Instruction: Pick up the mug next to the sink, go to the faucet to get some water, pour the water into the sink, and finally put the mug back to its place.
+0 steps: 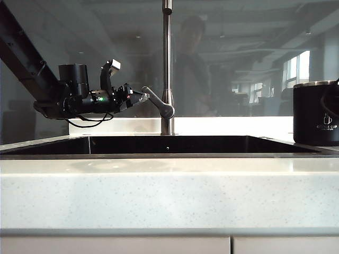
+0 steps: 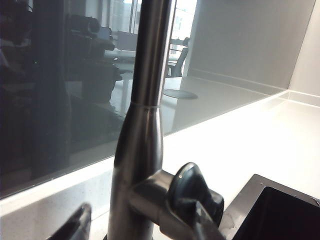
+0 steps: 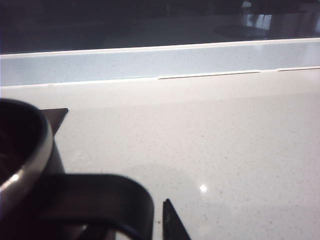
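Observation:
The black mug (image 1: 316,114) with its silver rim stands upright on the white counter right of the sink (image 1: 169,144). In the right wrist view the mug's rim (image 3: 30,165) and black handle (image 3: 100,197) are close up. My right gripper (image 3: 135,227) is open around the handle. One fingertip (image 3: 170,222) shows a thin gap from the handle; the other is hidden behind it. My left gripper (image 1: 142,97) is at the faucet (image 1: 167,63), open, its tips at the slanted lever (image 1: 159,103). The lever's end lies between its fingers (image 2: 80,220).
A dark glass backsplash (image 1: 238,63) runs behind the sink and reflects a person and a room. The white counter (image 1: 169,196) spans the front and continues to the right of the mug (image 3: 225,150). A corner of the sink (image 2: 280,210) shows by the faucet base.

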Robot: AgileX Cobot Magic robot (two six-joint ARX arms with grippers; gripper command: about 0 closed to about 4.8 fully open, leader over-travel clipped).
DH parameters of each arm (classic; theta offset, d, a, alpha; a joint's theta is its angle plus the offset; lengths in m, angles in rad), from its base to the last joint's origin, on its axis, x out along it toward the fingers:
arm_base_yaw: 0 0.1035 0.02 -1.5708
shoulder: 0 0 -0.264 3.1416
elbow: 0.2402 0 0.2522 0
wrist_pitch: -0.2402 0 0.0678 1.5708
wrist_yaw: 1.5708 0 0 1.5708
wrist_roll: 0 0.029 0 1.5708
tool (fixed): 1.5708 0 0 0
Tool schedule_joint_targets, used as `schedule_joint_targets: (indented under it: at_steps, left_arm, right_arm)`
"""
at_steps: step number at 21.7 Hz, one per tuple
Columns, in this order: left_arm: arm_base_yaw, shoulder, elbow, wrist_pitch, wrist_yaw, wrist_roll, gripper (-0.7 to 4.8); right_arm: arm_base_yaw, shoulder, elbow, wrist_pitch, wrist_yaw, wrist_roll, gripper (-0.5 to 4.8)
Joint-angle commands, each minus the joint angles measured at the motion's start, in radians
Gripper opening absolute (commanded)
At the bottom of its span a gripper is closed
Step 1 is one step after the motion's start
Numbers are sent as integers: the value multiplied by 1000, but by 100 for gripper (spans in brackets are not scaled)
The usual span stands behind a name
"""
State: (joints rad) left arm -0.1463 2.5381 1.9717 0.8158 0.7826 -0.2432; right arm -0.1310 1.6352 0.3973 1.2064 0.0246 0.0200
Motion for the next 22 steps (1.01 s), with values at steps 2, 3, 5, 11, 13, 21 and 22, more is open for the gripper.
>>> schedule_joint_targets:
  at_steps: [2, 3, 5, 11, 13, 21, 22]
  left_arm:
    - [0, -6, 5, 7, -3, 0, 255]
    - [0, -6, 5, 7, -4, 0, 255]
    - [0, -6, 5, 7, -3, 0, 255]
    - [0, -6, 5, 7, -3, 0, 255]
    - [0, -6, 5, 7, -3, 0, 255]
    - [0, -6, 5, 9, -1, 0, 255]
    - [0, -6, 5, 8, -1, 0, 255]
  right_arm:
    - [0, -15, -29, 51, 3, 2, 122]
    - [0, -18, -42, 63, 3, 2, 122]
    - [0, -31, -84, 118, 3, 2, 122]
    - [1, -99, -199, 190, 10, 6, 123]
    - [2, -137, -240, 193, 10, 24, 123]
    - [6, -411, -397, 138, -222, 247, 43]
    - [7, -421, -397, 137, -270, 247, 44]
